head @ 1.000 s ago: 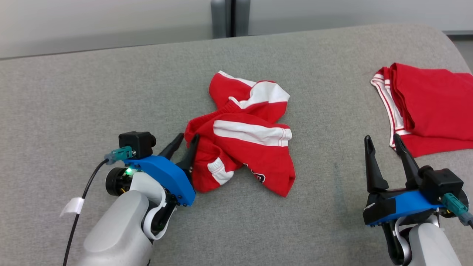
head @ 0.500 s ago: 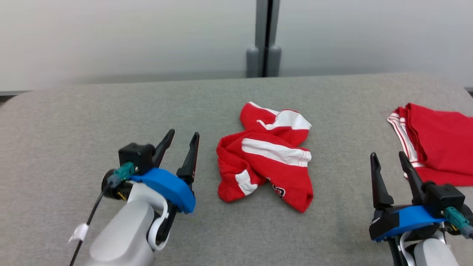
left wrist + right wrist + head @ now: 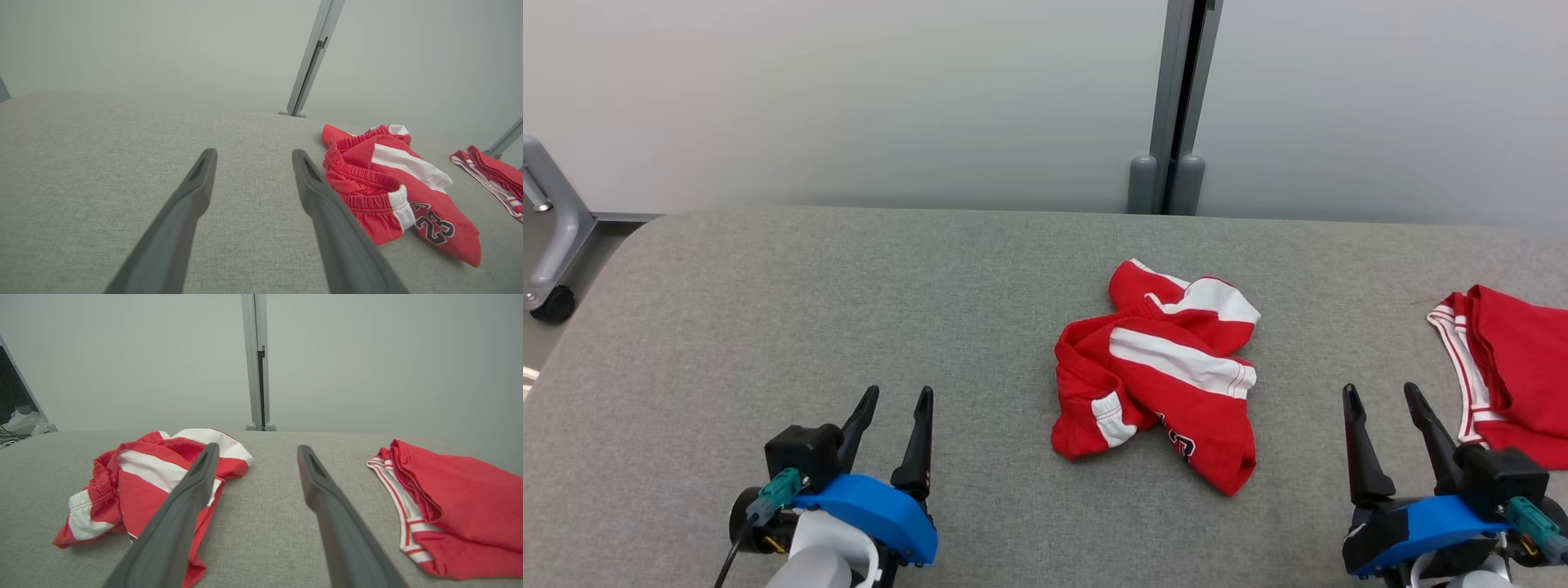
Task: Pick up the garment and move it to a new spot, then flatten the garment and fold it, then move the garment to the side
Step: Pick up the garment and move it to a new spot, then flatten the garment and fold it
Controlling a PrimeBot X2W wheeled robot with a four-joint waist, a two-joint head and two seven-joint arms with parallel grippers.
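Red-and-white crumpled shorts (image 3: 1156,376) lie apart from the left gripper (image 3: 898,396) and right gripper (image 3: 1380,390), both spread and empty; pinching bunched layers risks lifting a wad that resists flattening.

The left pincer (image 3: 898,392) is no longer at the edge of the red garment (image 3: 1168,384) — it has pulled back and now sits well apart from it, low over the bench (image 3: 849,310). Its fingers are a bit wider, with nothing between them. The head view has tipped up too — more wall (image 3: 849,98) shows, and a grey wheeled frame (image 3: 556,237) peeks in at the left.
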